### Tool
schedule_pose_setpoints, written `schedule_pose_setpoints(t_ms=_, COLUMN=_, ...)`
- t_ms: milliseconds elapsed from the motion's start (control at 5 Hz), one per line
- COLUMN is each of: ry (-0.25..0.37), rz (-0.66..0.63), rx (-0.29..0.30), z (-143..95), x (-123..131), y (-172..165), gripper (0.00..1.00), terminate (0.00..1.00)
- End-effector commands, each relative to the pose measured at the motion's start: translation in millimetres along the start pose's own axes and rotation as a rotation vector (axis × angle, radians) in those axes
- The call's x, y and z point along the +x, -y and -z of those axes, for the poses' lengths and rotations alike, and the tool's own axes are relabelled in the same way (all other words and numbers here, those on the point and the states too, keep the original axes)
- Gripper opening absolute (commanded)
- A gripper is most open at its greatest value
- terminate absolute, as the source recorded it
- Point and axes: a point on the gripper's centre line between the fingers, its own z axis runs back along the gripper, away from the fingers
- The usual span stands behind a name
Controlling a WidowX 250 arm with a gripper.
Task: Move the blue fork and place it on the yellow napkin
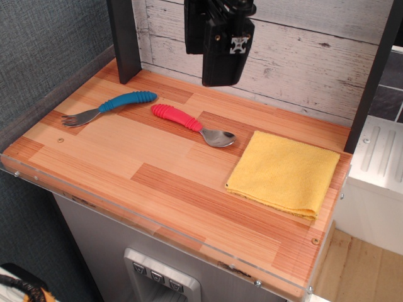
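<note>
The blue fork (112, 106) lies flat on the wooden table (157, 182) at the left, its ribbed blue handle pointing right and its silver tines pointing left. The yellow napkin (285, 172) lies flat and folded at the right side of the table, with nothing on it. My gripper (223, 78) hangs high over the middle of the table, higher than both things. It is a black block seen from the front; its fingers are wide open. It holds nothing I can see.
A red-handled metal spoon (189, 123) lies between the fork and the napkin, bowl toward the napkin. Dark posts stand at the back left (124, 39) and right edge (373, 75). A white plank wall (302, 56) runs behind. The table's front edge has a clear rim.
</note>
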Motion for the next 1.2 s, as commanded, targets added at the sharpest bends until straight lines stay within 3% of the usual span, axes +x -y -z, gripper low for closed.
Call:
schedule_pose_setpoints(t_ms=0, ry=0.0, rz=0.0, rx=0.0, z=0, x=0, y=0, gripper=1.0, terminate=0.0)
schedule_pose_setpoints(t_ms=200, ry=-0.01, rz=0.041, rx=-0.007, z=12, x=-2, y=-19, gripper=1.0, terminate=0.0)
schedule_pose_setpoints(t_ms=400, ry=-0.056, rz=0.024, rx=0.021, z=25, x=-11, y=-43, gripper=1.0, terminate=0.0)
schedule_pose_setpoints(t_ms=1000, ry=-0.112, rz=0.036, rx=0.121, z=66, x=-56, y=-119, gripper=1.0, terminate=0.0)
